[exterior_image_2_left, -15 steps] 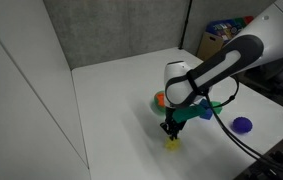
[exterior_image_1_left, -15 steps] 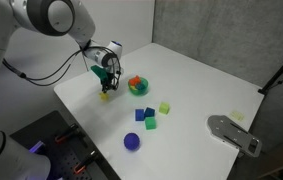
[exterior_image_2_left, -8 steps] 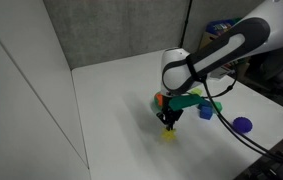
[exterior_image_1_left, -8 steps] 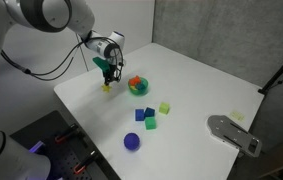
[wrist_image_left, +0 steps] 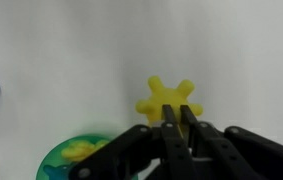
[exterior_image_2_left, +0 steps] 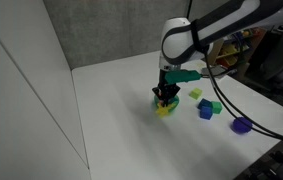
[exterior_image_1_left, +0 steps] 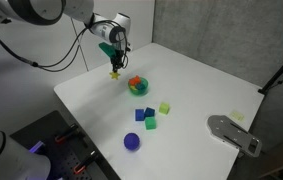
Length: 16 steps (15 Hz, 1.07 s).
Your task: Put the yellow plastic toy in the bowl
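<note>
The gripper (exterior_image_1_left: 114, 67) is hanging over the white table (exterior_image_1_left: 201, 85) with its 2 dark fingers (wrist_image_left: 168, 130) pressed close together, pinching the yellow plastic toy (exterior_image_1_left: 114, 74) by its upper part so that the piece is dangling just below the tips. In the wrist view the toy (wrist_image_left: 168, 96) is showing as a small, smooth, lobed shape, rather like a star, with rounded arms sticking out past the fingers. It is hanging well clear of the tabletop.

The relation that matters is where the bowl is lying from the held piece. The bowl (exterior_image_1_left: 139, 86) is sitting near the gripper, on the side toward the cubes, and in the wrist view it (wrist_image_left: 76, 160) is appearing at the lower left of the toy. It is not directly beneath. The coming move is likely calling for a short sideways carry until the toy is hanging over the rim, and only then a release.

The bowl is round, green and glossy, with something orange and yellow lying inside it — so the toy is probably going to land on that, not on bare plastic. Being light and knobbly, it may bounce or roll if dropped from high up.
</note>
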Each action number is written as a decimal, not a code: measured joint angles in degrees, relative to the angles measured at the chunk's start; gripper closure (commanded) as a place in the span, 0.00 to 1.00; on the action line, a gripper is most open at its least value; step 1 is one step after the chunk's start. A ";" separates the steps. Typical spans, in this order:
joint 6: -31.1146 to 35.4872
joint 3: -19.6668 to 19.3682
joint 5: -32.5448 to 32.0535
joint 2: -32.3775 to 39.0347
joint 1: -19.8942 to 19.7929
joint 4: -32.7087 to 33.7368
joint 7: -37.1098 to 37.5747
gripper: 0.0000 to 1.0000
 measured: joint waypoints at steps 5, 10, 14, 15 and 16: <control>-0.37 -3.55 -0.87 0.05 -0.13 4.75 4.19 0.95; -0.63 -6.24 -2.31 2.44 -0.49 8.80 7.92 0.95; -1.72 -7.57 -2.57 5.41 -1.00 11.70 9.72 0.95; -1.98 -7.81 -2.57 6.16 -1.07 12.27 10.06 0.95; -2.21 -7.96 -2.57 6.90 -1.17 12.88 10.28 0.95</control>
